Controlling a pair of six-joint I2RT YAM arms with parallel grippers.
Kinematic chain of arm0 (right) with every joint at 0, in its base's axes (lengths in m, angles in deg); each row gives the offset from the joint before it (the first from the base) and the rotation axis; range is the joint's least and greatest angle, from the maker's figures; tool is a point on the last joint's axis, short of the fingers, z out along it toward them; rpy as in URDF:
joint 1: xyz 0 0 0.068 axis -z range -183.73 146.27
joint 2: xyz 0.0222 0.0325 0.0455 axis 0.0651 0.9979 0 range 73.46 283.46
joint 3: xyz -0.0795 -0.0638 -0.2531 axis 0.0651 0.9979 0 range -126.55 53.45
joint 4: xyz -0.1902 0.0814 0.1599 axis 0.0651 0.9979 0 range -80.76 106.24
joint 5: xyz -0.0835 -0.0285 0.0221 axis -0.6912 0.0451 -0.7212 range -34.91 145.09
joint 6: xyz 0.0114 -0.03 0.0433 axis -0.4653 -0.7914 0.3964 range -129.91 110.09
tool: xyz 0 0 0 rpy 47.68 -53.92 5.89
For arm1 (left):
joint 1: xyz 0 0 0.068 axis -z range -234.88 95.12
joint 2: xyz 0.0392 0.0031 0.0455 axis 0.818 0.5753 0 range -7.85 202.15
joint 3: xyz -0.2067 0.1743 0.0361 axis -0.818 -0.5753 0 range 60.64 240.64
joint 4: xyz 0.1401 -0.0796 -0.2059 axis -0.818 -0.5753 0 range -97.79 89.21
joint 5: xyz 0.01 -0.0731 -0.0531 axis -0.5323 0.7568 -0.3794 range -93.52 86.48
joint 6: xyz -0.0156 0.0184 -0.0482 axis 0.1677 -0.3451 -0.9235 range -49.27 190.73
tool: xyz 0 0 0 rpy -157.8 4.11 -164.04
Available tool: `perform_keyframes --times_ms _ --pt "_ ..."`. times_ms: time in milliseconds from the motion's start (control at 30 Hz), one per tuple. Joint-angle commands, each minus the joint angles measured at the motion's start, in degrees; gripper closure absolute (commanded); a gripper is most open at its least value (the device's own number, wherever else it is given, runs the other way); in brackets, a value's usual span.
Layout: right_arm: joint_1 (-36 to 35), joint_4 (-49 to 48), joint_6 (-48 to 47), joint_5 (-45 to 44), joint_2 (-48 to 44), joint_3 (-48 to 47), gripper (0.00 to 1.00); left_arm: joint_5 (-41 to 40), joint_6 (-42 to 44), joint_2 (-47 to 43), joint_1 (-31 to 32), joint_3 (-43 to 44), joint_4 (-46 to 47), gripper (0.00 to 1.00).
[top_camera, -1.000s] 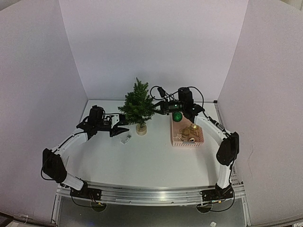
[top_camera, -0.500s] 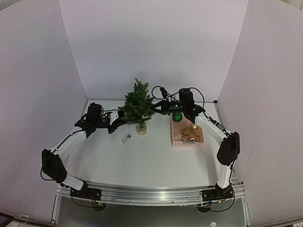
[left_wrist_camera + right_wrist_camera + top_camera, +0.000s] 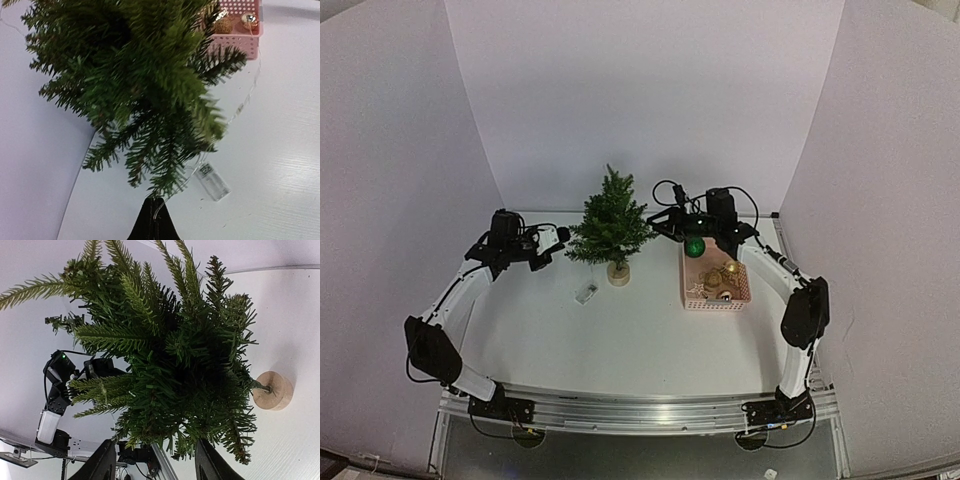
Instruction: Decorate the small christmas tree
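The small christmas tree (image 3: 611,225) stood upright on its pale round base (image 3: 618,273) at the back middle of the white surface (image 3: 620,340), between the two arms. The left pincer (image 3: 560,236) was just beside the left branches of the tree. In the left wrist view it was pressed together (image 3: 154,220) and pinched a thin wire (image 3: 186,175), which ran to a small clear box (image 3: 212,181) lying on the surface close to the base. The right pincer (image 3: 665,218) was near the right side of the tree. In the right wrist view its two fingers stood spread (image 3: 155,465), with the lower branches just in front of the gap and nothing held between them. Right of the tree lay a pink basket (image 3: 715,304) with some gold ornaments (image 3: 720,280) inside. A green ball (image 3: 694,246) was at the far end of the basket, under the right arm.
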Motion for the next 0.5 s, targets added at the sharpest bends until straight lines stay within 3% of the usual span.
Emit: perform_keyframes --times_ms 0,467 --pt "-0.3 -1.3 -0.5 -0.1 -1.8 -2.6 0.46 -2.5 5.1 2.9 -2.4 2.1 0.1 1.0" --pt "-0.3 -1.3 -2.7 0.4 -3.4 -2.4 0.42 3.6 -0.3 13.3 -2.9 2.5 12.2 1.0"
